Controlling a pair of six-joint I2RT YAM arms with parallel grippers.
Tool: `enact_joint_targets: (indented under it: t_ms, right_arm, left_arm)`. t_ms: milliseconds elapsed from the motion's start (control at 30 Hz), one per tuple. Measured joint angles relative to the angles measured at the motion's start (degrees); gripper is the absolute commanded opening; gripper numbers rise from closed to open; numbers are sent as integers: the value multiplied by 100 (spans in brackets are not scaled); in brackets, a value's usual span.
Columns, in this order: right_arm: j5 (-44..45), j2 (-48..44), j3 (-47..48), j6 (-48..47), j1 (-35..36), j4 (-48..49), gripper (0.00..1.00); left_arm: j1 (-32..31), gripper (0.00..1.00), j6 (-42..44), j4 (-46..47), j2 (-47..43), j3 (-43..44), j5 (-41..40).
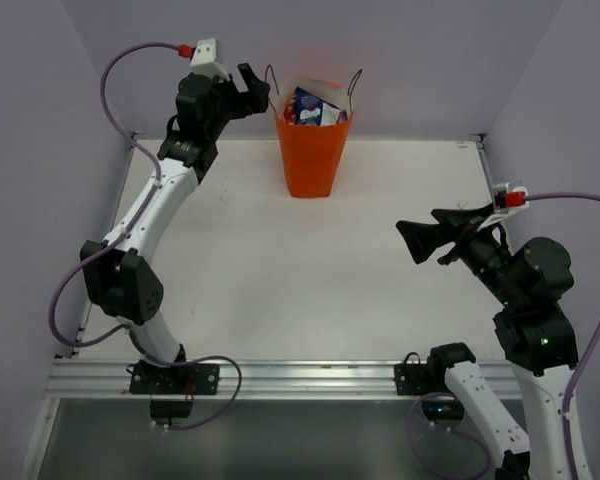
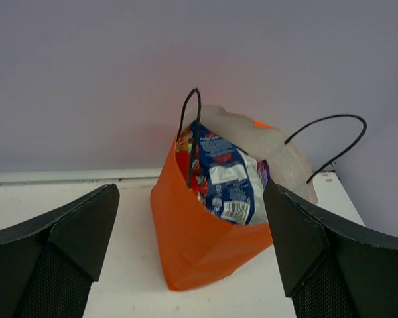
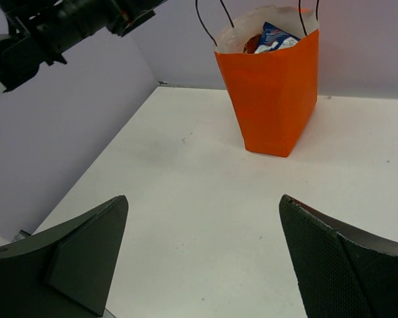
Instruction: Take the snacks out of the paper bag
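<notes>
White table (image 1: 280, 260) holds the bag (image 1: 312, 155) upright by the far wall. I see the left pincer (image 1: 255, 88) spread and empty just beside its mouth, the right pincer (image 1: 408, 243) spread and empty, well apart. All visible snacks (image 2: 229, 182) sit inside, so I judge nothing is out yet. Packet print is too small to read.

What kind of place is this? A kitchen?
Probably a robot test booth, not a kitchen: plain lilac walls box in a white table holding the paper bag, and the left arm and right arm bolt onto a metal rail.
</notes>
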Motion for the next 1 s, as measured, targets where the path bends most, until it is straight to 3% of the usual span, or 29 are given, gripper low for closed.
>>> enact_joint_targets:
  t_ms: [267, 533, 633, 800, 1000]
  right_arm:
    - [-39, 4, -175, -13, 0, 74, 99]
    - [-109, 2, -468, -13, 0, 164, 99]
    - [-109, 2, -546, -15, 0, 164, 99]
    - [-107, -90, -638, -20, 0, 216, 99]
    - [-105, -201, -664, -48, 0, 282, 99]
  left_arm:
    - [-514, 85, 431, 284, 1908, 1716, -656]
    - [-616, 59, 708, -214, 2918, 2371, -1176]
    - [-643, 43, 726, -400, 3036, 2437, -1257]
    - [-704, 3, 680, -590, 3060, 2533, -1257]
    - [-721, 0, 629, -745, 3005, 2542, -1091]
